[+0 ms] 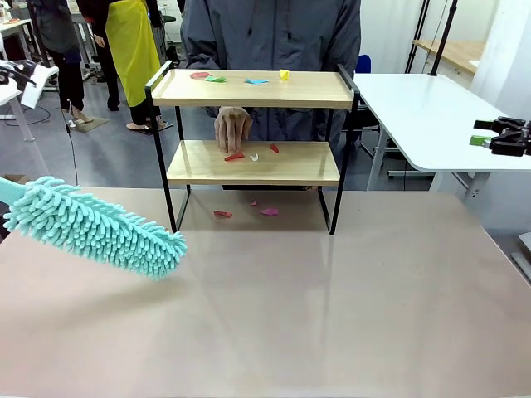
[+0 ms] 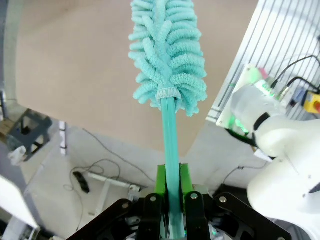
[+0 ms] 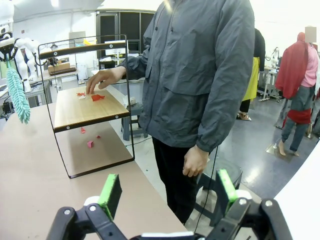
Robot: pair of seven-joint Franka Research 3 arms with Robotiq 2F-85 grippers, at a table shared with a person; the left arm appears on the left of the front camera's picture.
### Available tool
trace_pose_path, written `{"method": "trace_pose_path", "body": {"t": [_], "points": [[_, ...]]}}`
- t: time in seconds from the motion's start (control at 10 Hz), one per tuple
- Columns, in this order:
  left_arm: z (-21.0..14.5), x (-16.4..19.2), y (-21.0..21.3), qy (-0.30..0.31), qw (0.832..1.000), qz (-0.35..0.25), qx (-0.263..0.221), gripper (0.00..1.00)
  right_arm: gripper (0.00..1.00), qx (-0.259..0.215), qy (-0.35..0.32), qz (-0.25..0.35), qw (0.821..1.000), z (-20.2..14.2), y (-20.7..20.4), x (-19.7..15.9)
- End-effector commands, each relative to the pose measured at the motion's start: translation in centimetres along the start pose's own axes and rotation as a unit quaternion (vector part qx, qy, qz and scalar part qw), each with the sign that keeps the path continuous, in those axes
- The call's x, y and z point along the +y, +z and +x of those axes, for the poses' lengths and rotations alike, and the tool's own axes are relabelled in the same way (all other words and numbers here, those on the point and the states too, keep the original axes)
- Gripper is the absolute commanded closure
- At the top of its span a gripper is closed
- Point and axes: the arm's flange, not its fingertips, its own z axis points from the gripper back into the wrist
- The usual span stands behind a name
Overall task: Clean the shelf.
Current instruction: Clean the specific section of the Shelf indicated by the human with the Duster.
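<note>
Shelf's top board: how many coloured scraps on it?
4 along the shelf top: red scrap leftmost, green scrap beside it, blue scrap mid-board, yellow scrap rightmost. Flat ones farther back could be missed.

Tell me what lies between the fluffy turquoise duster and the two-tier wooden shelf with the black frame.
Nothing: in the front view, bare beige tabletop separates the duster from the shelf.
</note>
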Motion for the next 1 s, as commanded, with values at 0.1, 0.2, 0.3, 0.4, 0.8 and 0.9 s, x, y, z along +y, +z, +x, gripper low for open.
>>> {"method": "trace_pose_path", "body": {"t": [0.1,0.2,0.3,0.4,0.8,0.9], "points": [[0.4,-3.5,3.7,0.041,0.996,-0.026,-0.074,0.87,0.0,0.0,0.002,0.002,1.0,0.3,-0.1,0.0],[2.0,-5.2,4.3,0.052,0.993,-0.045,-0.098,0.87,0.0,0.0,0.002,0.002,1.0,0.3,-0.1,0.0],[3.8,-6.5,4.8,0.071,0.989,-0.059,-0.114,0.87,0.0,0.0,0.002,0.002,1.0,0.3,-0.1,0.0],[5.6,-7.7,5.4,0.117,0.984,-0.063,-0.118,0.87,0.0,0.0,0.002,0.002,1.0,0.3,-0.1,0.0],[12.7,-12.1,6.9,0.3,0.938,-0.02,-0.173,0.87,0.0,0.0,0.002,0.002,1.0,0.3,-0.1,0.0],[14.6,-12.5,6.8,0.32,0.923,-0.037,-0.21,0.87,0.0,0.0,0.002,0.002,1.0,0.3,-0.1,0.0]]}}
